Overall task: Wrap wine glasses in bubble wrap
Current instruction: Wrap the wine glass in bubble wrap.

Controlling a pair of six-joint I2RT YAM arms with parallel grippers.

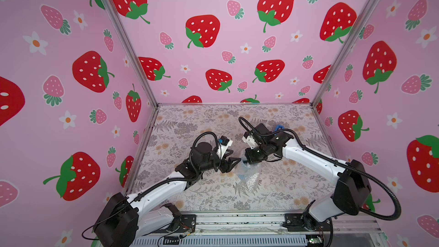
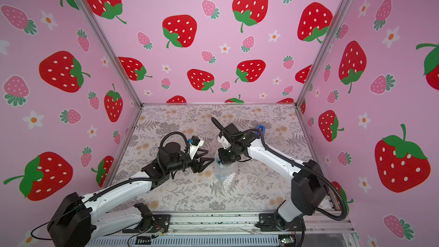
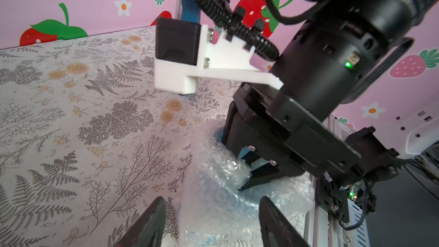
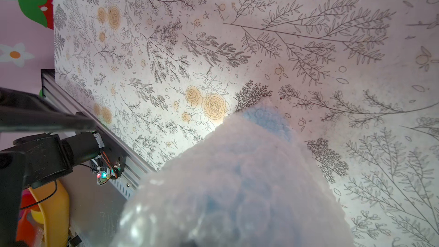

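Right claw [image 3: 245, 181]: clenched on the bubble wrap [image 3: 213, 153], pinching its bunched upper fold. Left claw [image 3: 213, 222]: released, fingers [image 3: 147, 224] spread wide, with film showing in the gap but not pinched. The two claws stand tip to tip, just beside each other, mid-tabletop.

The light-blue goblet [image 4: 266, 119] is held up inside the wrap by the right claw and shows dimly through the film. The sheet's loose end trails toward the front and stops short of the tabletop's front edge. Bare tabletop lies open on the left, at the rear and at the right front. A blue tape dispenser [image 1: 279, 127] sits behind the right arm, well apart from the bundle.
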